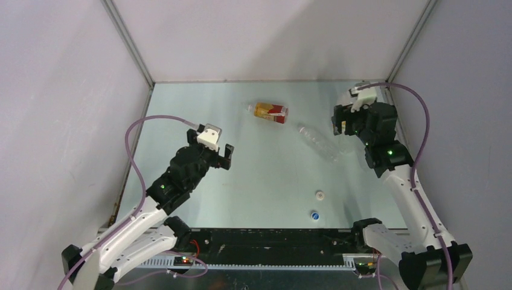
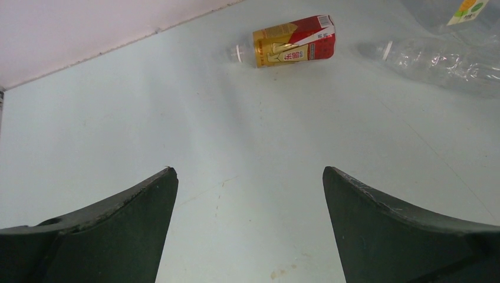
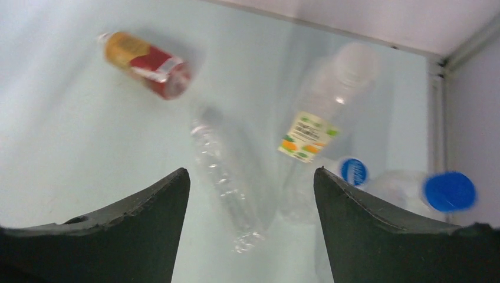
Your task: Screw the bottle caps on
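**Two caps loose, bottles lying down, both claws empty**

In the top view, an empty bottle [image 1: 270,112] lies on its side in the upper middle. A red-orange label wraps it, and its uncapped neck points left. To its right a clear bottle [image 1: 319,142] lies slantwise, with its bare neck toward the upper left. Lower down, right of centre, the white cap [image 1: 319,194] sits on the table [image 1: 259,175]. The blue cap [image 1: 314,214] sits near it, just below and not touching. Both caps are well apart from the bottles.

The right wrist view is blurred. There a yellow-labelled bottle [image 3: 330,112] lies just right of the clear bottle. At the lower right is a bottle [image 3: 389,186] with a blue lid [image 3: 450,191] at its end.

The left gripper [image 1: 209,145] hovers left of centre, its fingers spread wide with only bare table between them. The right gripper [image 1: 347,118], at the upper right, is a little less wide apart above the clear bottle and touches nothing.
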Controlling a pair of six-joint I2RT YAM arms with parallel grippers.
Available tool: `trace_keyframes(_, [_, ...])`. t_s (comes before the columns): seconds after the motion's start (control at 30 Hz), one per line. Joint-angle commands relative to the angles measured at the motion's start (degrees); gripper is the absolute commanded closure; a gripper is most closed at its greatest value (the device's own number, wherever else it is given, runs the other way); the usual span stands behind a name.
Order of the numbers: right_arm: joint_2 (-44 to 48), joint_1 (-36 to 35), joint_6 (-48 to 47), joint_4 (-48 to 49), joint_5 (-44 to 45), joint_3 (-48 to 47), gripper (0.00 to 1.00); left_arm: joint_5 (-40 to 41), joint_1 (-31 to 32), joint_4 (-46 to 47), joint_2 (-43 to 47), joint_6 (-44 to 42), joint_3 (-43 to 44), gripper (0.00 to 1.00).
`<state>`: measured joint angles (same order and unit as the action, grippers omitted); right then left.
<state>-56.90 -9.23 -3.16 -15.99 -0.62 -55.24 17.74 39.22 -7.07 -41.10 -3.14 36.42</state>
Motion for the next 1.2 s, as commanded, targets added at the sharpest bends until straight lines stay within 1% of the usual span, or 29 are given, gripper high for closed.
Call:
trace_keyframes(0.0, [-3.6,-4.8,-4.0,-8.5,-6.6,-5.3,0.21,-0.3,-0.3,0.5,-1.1,4.2,2.8,0.0])
trace_keyframes(0.13, [-9.6,-7.1,-5.5,-11.3,-8.8,-7.6,0.18,-1.5,-0.4,0.4,-1.0,7.1,2.4,0.0])
trace_keyframes(0.2, [-14.5,-7.5,-6.3,-12.2,-9.3,-8.5,0.17,-1.1,-0.3,0.5,-0.5,8.8,2.2,0.0])
trace_keyframes(0.33, [-21.3,-7.7,-8.0,-11.9,-9.2,-10.2,0.17,0.8,-0.3,1.5,0.7,12.1,1.3,0.0])
trace_keyframes(0.43, [-26.2,-7.7,-10.0,-12.0,-9.9,-12.4,0.17,3.3,-0.3,-0.5,0.9,14.5,1.6,0.0])
trace_keyframes(0.5, [-31.8,-7.7,-11.4,-13.2,-9.4,-14.2,0.16,3.4,-0.3,-2.2,0.4,14.9,2.0,0.0])
trace_keyframes(0.63, [-38.4,-7.7,-13.9,-13.2,-8.2,-17.2,0.14,3.3,-0.3,-4.1,-0.5,15.1,3.1,0.0])
trace_keyframes(0.83, [-46.7,-7.6,-15.5,-12.8,-6.6,-20.5,0.14,3.5,-0.3,-4.9,-1.2,13.3,3.9,0.0])
trace_keyframes(0.9, [-49.0,-7.7,-15.8,-13.4,-7.2,-22.1,0.14,6.9,-0.3,-5.8,-2.3,13.1,3.7,0.0])
trace_keyframes(1.03, [-52.0,-8.0,-15.3,-13.9,-7.7,-23.4,0.14,11.2,-0.3,-10.9,-5.7,14.9,6.5,0.0])
trace_keyframes(1.17, [-53.5,-9.0,-14.3,-14.7,-8.6,-23.9,0.17,10.1,-0.3,-10.5,-7.2,15.9,5.9,0.0])
